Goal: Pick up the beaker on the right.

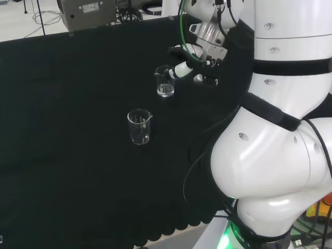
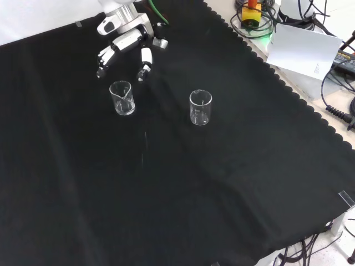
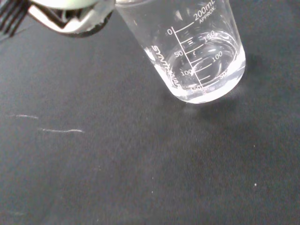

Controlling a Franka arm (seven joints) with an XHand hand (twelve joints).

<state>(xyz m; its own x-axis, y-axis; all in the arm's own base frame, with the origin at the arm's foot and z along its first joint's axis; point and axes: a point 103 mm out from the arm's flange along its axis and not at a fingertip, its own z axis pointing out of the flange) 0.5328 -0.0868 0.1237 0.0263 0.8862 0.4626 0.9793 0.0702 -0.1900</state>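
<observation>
Two clear, empty glass beakers stand upright on the black cloth. In the head view one beaker [image 1: 165,83] stands farther back and to the right, right beside the hand [image 1: 193,61]; the other beaker [image 1: 139,126] is nearer and to the left. In the front view the hand [image 2: 126,40] comes in from the top, open, its fingers [image 2: 145,62] spread and pointing down just beyond the left beaker [image 2: 122,98]. The right beaker [image 2: 200,107] stands apart from it. The wrist view has the near beaker [image 3: 197,51] large, with printed graduations, below a blurred part of the hand [image 3: 70,14]. Nothing is held.
The arm's white links [image 1: 275,129] take up the right of the head view. A grey box [image 1: 88,13] sits beyond the cloth's far edge. In the front view, a white sheet [image 2: 305,50], cables and a yellow device [image 2: 252,14] lie past the scalloped cloth edge [image 2: 310,111].
</observation>
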